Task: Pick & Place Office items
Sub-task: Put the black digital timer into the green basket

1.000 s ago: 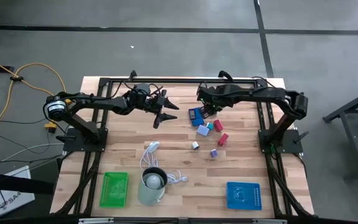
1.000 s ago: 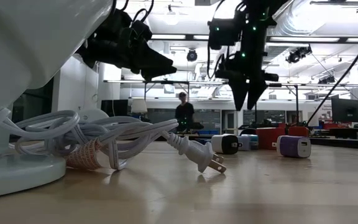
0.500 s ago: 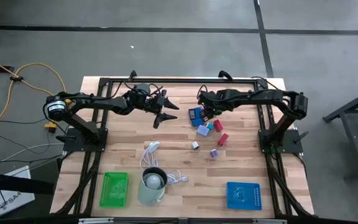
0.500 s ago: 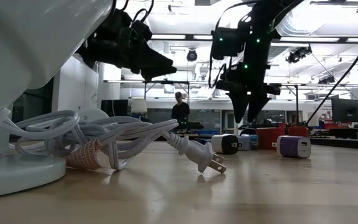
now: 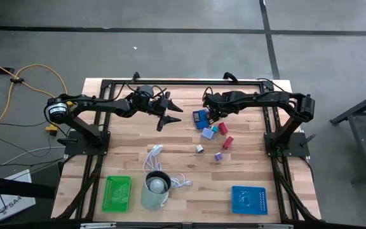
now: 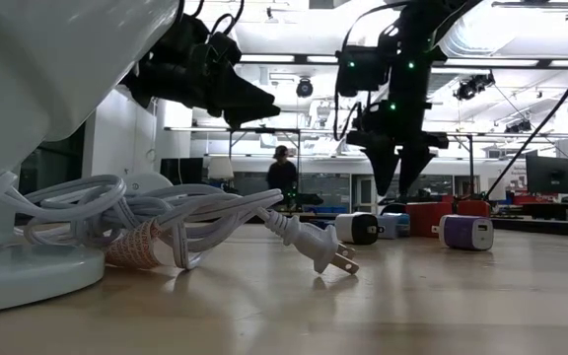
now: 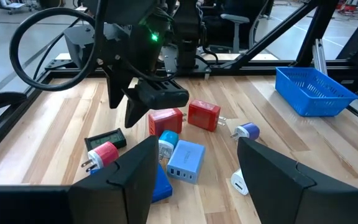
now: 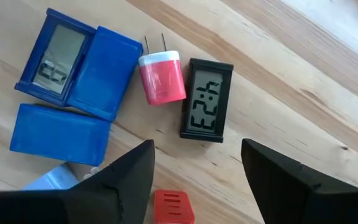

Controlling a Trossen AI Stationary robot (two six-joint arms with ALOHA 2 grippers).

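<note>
The office items lie in a loose cluster on the wooden table (image 5: 183, 172), right of its middle. They include a blue clock (image 8: 58, 59), a pink charger (image 8: 161, 78), a black clock (image 8: 207, 99), blue blocks (image 8: 58, 134), red chargers (image 7: 204, 115) and a purple charger (image 6: 466, 233). My right gripper (image 5: 211, 117) hangs open above the cluster's far end, pointing steeply down, its fingertips (image 6: 385, 177) clear of the items. To the left of the cluster my left gripper (image 5: 170, 119) stands open and nearly level, pointing toward it.
A green tray (image 5: 117, 193) and a blue tray (image 5: 249, 199) sit near the table's front edge. Between them stands a pale cup (image 5: 155, 189), with a coiled white cable (image 5: 157, 162) and its plug (image 6: 319, 251) beside it. A person stands far off in the room behind.
My right gripper has sunk toward the cluster of office items and opened its fingers wider. The items have stayed where they were.
</note>
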